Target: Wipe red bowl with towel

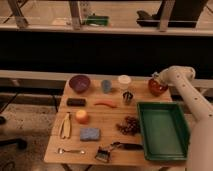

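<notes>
The red bowl, small, round, glossy orange-red, sits at the back right corner of the wooden table. My gripper comes in from the right on the white arm and is held above the bowl, not touching it. A small pale patch shows at the gripper's tip. I cannot tell whether this is the towel. No towel shows elsewhere on the table.
A green tray lies front right, just below the bowl. A white cup, a blue cup and a purple bowl stand along the back. A metal cup, grapes, a blue sponge, an orange fruit and a banana lie mid-table.
</notes>
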{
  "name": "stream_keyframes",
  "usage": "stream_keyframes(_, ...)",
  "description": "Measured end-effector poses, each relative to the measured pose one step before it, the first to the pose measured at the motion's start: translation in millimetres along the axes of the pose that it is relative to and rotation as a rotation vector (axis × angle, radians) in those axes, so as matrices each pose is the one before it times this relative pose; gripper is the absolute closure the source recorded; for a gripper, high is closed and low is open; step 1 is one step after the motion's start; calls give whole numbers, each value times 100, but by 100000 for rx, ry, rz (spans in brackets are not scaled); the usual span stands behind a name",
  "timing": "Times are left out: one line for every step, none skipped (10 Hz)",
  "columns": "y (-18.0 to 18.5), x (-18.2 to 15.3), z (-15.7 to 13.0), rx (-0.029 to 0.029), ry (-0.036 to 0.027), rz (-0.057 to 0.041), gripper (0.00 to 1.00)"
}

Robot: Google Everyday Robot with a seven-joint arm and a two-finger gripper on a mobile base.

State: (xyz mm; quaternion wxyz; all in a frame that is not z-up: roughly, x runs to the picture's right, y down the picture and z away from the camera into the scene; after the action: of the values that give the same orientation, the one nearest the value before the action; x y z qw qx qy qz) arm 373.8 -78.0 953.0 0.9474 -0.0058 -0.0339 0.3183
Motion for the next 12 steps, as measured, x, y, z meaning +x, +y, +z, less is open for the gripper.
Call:
stream_keyframes(-187,-312,119,405,-116,-402,100)
stream_keyframes(-179,-697,403,423,-153,-982,100)
stream_keyframes(-104,-303,246,104,75,-598,100)
stream_keyframes(25,-153,300,-102,159,-601,100)
stream_keyframes(260,-595,350,-319,-97,-920,100)
stream_keyframes(636,-1146,405,-800,-845,-1473,100)
stream_keyframes(325,-450,81,-138,-154,-1537,100)
stream_keyframes(609,-299,126,-665,-189,-1292,100)
stream_keyframes(1032,-1144,336,-1160,-983,-2319,100)
stream_keyframes(963,-864,230,-1410,-1136,-2078,100)
stream_keyframes(423,125,-43,-453,192,-1370,100)
stream_keyframes(449,151,-94,-544,-50,-664,100)
